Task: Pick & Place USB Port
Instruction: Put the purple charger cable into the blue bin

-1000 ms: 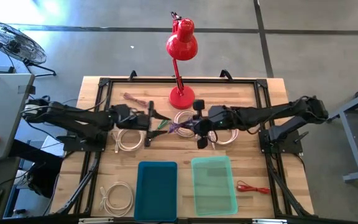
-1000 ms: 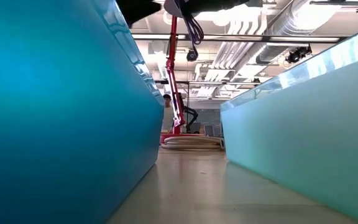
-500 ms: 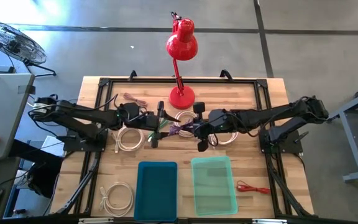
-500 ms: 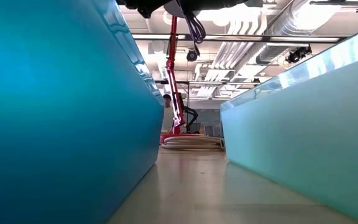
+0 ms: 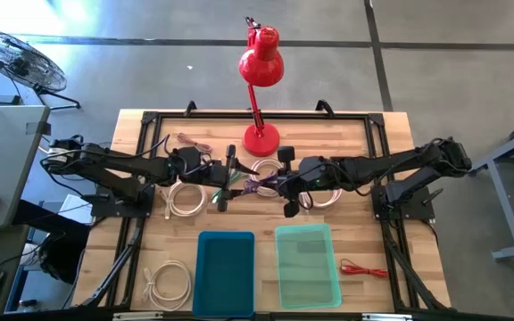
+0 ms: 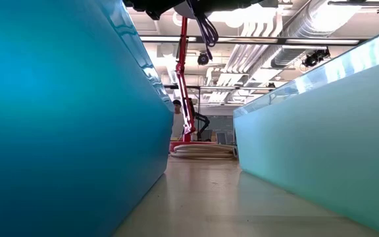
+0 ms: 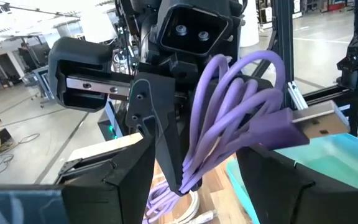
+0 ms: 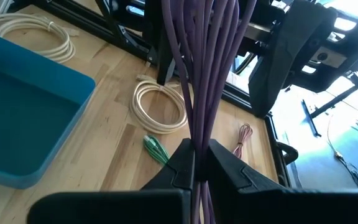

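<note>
My right gripper (image 8: 194, 163) was pinched tight on a bundle of purple cable (image 8: 199, 74), held in the air above the middle of the surface (image 5: 364, 245). My left gripper (image 7: 194, 177) faced it from the other side, fingers spread, with the cable (image 7: 235, 118) hanging between them but not yet clamped. In the high view the two grippers met just in front of the red lamp (image 5: 261, 62), the cable (image 5: 259, 185) between them.

I judged this a handover. To do it well, the left gripper should have closed squarely on the loops before the right let go, so the bundle did not slip or unravel.

Below lay a blue bin (image 5: 226, 270) and a pale green bin (image 5: 308, 265), side by side near the front edge. Cream cable coils (image 5: 184, 198) lay under my arms, another coil (image 5: 168, 283) sat left of the blue bin, and a thin red wire (image 5: 362, 268) lay right of the green bin. The lamp's base stood close behind the grippers; a wide swing could have struck it.
</note>
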